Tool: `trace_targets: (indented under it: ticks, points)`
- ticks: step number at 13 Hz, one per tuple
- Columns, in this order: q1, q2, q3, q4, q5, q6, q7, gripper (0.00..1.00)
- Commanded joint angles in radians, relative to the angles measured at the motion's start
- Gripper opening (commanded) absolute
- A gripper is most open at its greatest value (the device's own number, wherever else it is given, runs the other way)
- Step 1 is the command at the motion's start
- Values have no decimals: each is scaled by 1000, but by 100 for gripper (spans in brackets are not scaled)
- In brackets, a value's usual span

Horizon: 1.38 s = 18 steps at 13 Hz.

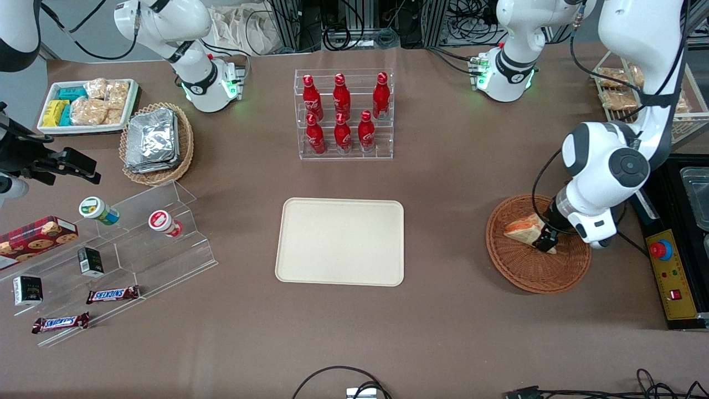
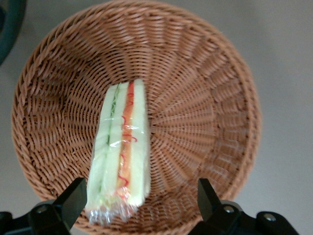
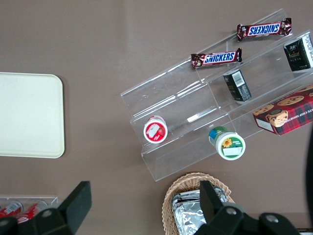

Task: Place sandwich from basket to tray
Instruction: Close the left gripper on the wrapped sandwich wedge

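The sandwich is a wrapped wedge of white bread with red-orange and green layers. It lies in the round reddish-brown wicker basket toward the working arm's end of the table. In the left wrist view the sandwich lies on the basket's floor. My left gripper hangs low over the basket, at the sandwich's end. Its fingers are open, and the wrapped end of the sandwich sits below them, close to one finger. The cream-beige tray lies flat at the table's middle, with nothing on it.
A clear rack of red bottles stands farther from the front camera than the tray. A clear stepped shelf with snacks, a tan basket of foil packs and a white snack tray lie toward the parked arm's end. A control box lies beside the basket.
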Motion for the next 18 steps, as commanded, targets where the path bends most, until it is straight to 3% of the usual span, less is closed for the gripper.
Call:
trace_targets:
  ticks: [1,7,8,11,12,14,18]
  points:
    - [-11,11,12,-26,19,34,-39,100]
    - [-15,70,11,-26,54,64,-39,100]
    - [-15,70,12,-26,54,64,-39,90]
    - [-14,64,11,-21,54,52,-45,16]
    - [-12,59,11,-18,54,37,-42,0]
    - [-14,47,11,-9,56,-3,-36,0]
    - [-12,-45,6,13,140,-153,77,0]
